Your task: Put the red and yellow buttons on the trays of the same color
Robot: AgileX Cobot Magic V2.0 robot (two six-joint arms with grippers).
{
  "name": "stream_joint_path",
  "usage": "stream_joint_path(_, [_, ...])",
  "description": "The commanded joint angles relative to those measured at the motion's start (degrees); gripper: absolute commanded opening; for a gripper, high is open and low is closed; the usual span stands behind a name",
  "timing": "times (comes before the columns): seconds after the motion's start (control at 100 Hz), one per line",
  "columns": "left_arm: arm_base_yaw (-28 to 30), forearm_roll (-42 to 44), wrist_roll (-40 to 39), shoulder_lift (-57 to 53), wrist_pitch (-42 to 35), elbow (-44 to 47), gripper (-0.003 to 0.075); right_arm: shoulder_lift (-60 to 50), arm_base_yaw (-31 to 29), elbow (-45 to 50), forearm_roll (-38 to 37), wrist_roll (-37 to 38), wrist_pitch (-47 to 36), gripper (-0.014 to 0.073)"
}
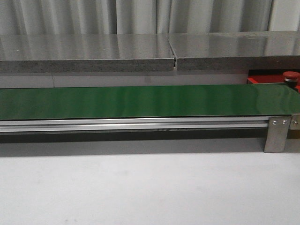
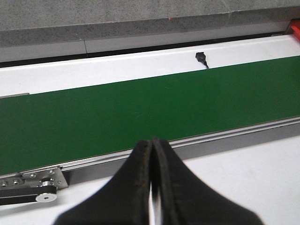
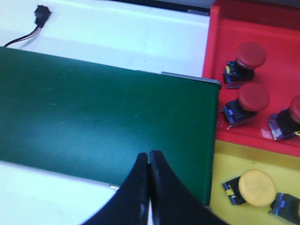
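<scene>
1. Buttons with red caps sit in my red tray (image 3: 234, 28): one red button (image 3: 250, 55) near the tray's far edge, a second red button (image 3: 253, 97) just beside it toward the yellow tray, and a third red button (image 3: 294, 111) cut off by the picture's edge.
2. Each of these has a glossy domed cap on a dark body with blue and yellow markings, and each lies tilted on its side.
3. My yellow tray (image 3: 225, 154) lies edge to edge with the red one. In it lies a yellow button (image 3: 256, 187), also tipped over, and beside it a dark body of another piece (image 3: 286, 206), its cap out of view.
4. Both trays stand just past the end of the green belt (image 3: 103, 117), touching or nearly touching its end edge.
5. My right pincer (image 3: 149, 161) hangs over the belt near that end, its two black fingers pressed together with nothing between them.
6. My left pincer (image 2: 152, 150) hangs over the near rail of the belt, its fingers likewise together and holding nothing.
7. From the front camera I see only one red cap (image 1: 291, 75) and a strip of red tray beyond the belt's right end; neither arm shows there.
8. A small black connector (image 3: 41, 11) with wires lies on the white table beyond the belt's far edge.
</scene>
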Motion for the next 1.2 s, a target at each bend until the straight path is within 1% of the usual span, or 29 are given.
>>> stream_joint_path(0.0, [-0.44,-1.10,-0.25,-0.03,-3.79,-1.59,-0.0019,-3.66,1.73,1.06,-0.17,-0.72,-3.04,-0.0057])
stream_joint_path(0.13, [-0.44,-1.10,-0.25,-0.03,-3.79,-1.59,-0.0019,-9.07,4.07,6.88,-0.17,-0.72,-5.87,-0.0057])
stream_joint_path(0.31, [-0.44,-1.10,-0.25,-0.03,-3.79,-1.59,-0.0019,-17.84,5.18,16.33,-0.17,-0.72,-11.14,-0.0057])
stream_joint_path(0.57, [-0.44,-1.33,-0.25,-0.03,-3.89,-1.59,-0.0019,-33.61,5.18,26.66,-0.17,-0.72,-12.15,-0.0057])
stream_joint_path(0.78, [-0.44,-1.33,-0.25,0.50,-4.78,-1.59,-0.0019,-43.64,5.18,29.98,-0.17,-0.72,-11.84,-0.0057])
stream_joint_path(0.89, [-0.44,-1.33,-0.25,1.16,-4.51,-1.59,-0.0019,-45.86,5.18,30.15,-0.17,-0.72,-11.03,-0.0057])
stream_joint_path(1.02, [-0.11,-1.22,-0.38,2.78,-5.57,-1.69,-0.0020,-46.00,5.18,30.15,-0.17,-0.72,-10.65,-0.0057])
stream_joint_path(1.14, [3.48,-1.11,-5.17,5.61,-7.84,-2.09,-0.0020,-46.00,5.18,30.15,-0.17,-0.72,-10.49,-0.0057])
stream_joint_path(1.19, [5.71,-1.24,-5.52,7.15,-7.73,-2.76,-0.0019,-46.00,5.18,30.15,-0.17,-0.72,-10.49,-0.0057])
